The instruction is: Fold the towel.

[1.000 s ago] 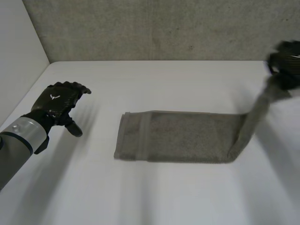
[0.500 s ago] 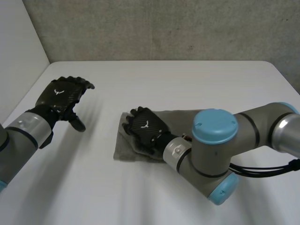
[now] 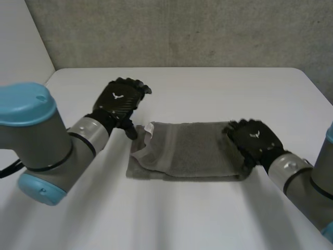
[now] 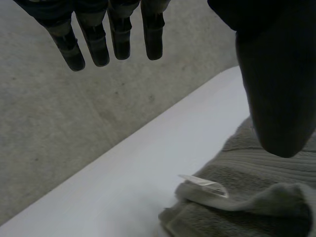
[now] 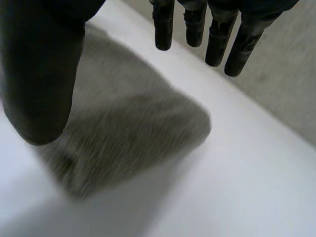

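Observation:
A grey towel (image 3: 187, 151) lies folded on the white table (image 3: 208, 88), with a small white label (image 3: 150, 128) sticking up at its left end. My left hand (image 3: 120, 100) hovers just beyond that left end, fingers straight and open; in the left wrist view the towel (image 4: 256, 197) and label (image 4: 205, 182) lie below the thumb (image 4: 276, 89). My right hand (image 3: 255, 139) is over the towel's right end, open. In the right wrist view the towel's fold (image 5: 128, 133) lies under the palm, apart from the straight fingers (image 5: 217, 44).
A grey concrete wall (image 3: 182, 31) runs along the table's far edge. A pale panel (image 3: 21, 57) stands at the far left. My left arm (image 3: 41, 140) lies low across the table's left part, my right arm (image 3: 307, 182) at the near right.
The right hand carried the towel's right end over to the left end, let go and drew back to the new right fold. The left hand moved right, up to the towel's left end.

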{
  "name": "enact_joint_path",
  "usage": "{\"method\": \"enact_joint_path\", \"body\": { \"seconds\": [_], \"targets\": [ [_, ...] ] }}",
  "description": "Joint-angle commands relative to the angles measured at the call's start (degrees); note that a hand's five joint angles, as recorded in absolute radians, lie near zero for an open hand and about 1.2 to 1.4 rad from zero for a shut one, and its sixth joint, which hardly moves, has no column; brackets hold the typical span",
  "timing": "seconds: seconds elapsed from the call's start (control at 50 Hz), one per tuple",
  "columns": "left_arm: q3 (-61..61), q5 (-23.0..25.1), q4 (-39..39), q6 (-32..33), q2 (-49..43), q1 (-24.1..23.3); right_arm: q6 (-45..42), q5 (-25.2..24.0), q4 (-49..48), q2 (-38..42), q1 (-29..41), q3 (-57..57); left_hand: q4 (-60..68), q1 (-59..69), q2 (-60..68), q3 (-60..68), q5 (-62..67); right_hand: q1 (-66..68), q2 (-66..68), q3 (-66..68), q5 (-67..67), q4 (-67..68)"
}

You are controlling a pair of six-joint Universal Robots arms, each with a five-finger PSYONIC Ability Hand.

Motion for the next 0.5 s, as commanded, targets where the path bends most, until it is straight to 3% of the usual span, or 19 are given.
{"method": "enact_joint_path", "body": {
  "seconds": [0.02, 0.06, 0.1, 0.12, 0.14, 0.34, 0.5],
  "targets": [
    [1.3, -1.2, 0.0, 0.0, -4.4, -2.3, -0.4, -3.3, -0.2, 3.2, -2.2, 2.8, -3.4, -3.8, -3.6, -2.9, -2.7, 7.5, 8.2, -2.4, 9.0, -4.4],
    [1.2, -1.9, -0.1, 0.0, -4.8, -2.3, -0.7, -3.3, -0.5, 4.3, -2.2, 2.7, -3.4, -3.8, -3.6, -2.9, -2.7, 15.4, 16.1, -2.4, 16.9, -4.4],
    [1.2, -2.4, -0.3, -0.1, -4.9, -2.4, -0.7, -3.7, -1.3, 5.5, -2.4, 2.4, -3.4, -3.8, -3.6, -2.9, -2.7, 45.7, 46.4, -2.4, 47.1, -4.4],
    [0.8, -2.7, -0.3, -0.1, -4.9, -2.3, -0.7, -3.7, -1.3, 5.5, -2.4, 2.4, -3.4, -3.8, -3.6, -2.9, -2.7, 45.9, 46.6, -2.4, 47.3, -4.4],
    [0.8, -2.7, -0.3, -0.1, -4.9, -2.3, -0.9, -3.7, -1.9, 5.7, -2.7, 2.0, -3.4, -3.8, -3.6, -2.9, -2.7, 64.6, 65.3, -2.4, 66.1, -4.4],
    [-3.7, -2.7, -0.5, -0.1, 1.4, -0.7, -4.4, -3.3, -0.8, 2.1, -2.0, -4.2, -3.4, -3.8, -3.6, -2.9, -2.7, 64.8, 65.5, -2.4, 66.3, -4.4],
    [-6.0, -2.9, 0.0, -0.3, 8.1, 3.3, -3.7, -6.1, 1.2, 2.8, 13.5, -17.9, -3.4, -3.8, -3.6, -2.9, -2.7, 64.8, 65.5, -2.4, 66.3, -4.4]
  ]
}}
